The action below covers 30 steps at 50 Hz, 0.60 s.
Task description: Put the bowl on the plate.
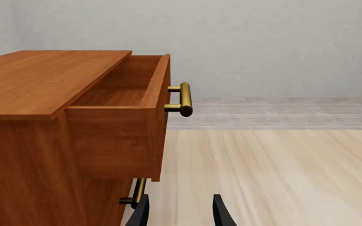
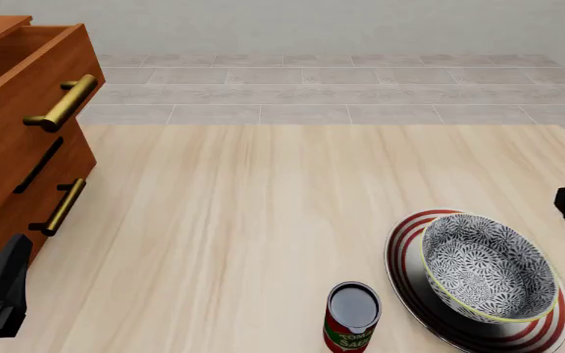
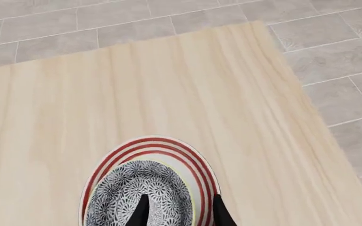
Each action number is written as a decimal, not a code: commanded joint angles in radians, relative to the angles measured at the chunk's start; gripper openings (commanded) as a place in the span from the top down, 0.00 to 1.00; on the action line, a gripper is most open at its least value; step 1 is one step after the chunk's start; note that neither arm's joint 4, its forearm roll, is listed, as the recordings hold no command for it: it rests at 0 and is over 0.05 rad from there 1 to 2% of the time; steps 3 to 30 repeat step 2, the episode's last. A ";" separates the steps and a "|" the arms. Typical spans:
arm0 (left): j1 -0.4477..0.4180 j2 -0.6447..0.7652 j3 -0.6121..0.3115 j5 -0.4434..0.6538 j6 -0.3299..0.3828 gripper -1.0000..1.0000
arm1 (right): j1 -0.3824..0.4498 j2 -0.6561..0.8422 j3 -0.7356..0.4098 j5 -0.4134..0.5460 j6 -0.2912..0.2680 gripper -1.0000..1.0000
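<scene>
Pale wood-grain counter (image 2: 243, 220) over grey tiled floor (image 2: 312, 88), blank light wall behind. At far left, tall reddish-brown wooden cabinet (image 2: 8, 147), top drawer (image 1: 121, 117) pulled out and seemingly bare inside, brass bar handles (image 2: 62, 103).

Round deep bowl with dense grey-and-white floral pattern and pale yellowish rim (image 2: 488, 268): resting on large round white plate with concentric red rings (image 2: 405, 246), off-centre, toward the plate's right side in front view. Both at counter's near right. Small red-labelled tin can, dark top (image 2: 352, 316), just beside plate's left edge; touching or not, cannot tell.

Right claw (image 3: 177, 212): fingers apart, nothing between them, poised above bowl and plate in its wrist view; contact with bowl not evident. Front view catches only a dark part of the right arm at the right edge.

Left claw (image 1: 179, 212): fingers apart, holding nothing, near the cabinet's lower front, well apart from the bowl.

Step, as judged: placement looks done, bowl released. Next move likely calls for lifting right claw straight up and away without nudging the rim; no regrasp needed unless centring wanted.

Count: one bowl, one plate, one can, one cabinet, two claws; two brass handles in plain sight.
</scene>
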 commanded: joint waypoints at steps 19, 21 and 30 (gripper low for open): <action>0.000 0.000 0.000 0.000 0.000 0.00 | 0.021 0.002 -0.039 0.010 -0.001 0.00; 0.000 0.000 0.000 0.000 0.000 0.00 | 0.021 0.002 -0.039 0.010 -0.001 0.00; 0.000 0.000 0.000 0.000 0.000 0.00 | 0.021 0.002 -0.039 0.010 -0.001 0.00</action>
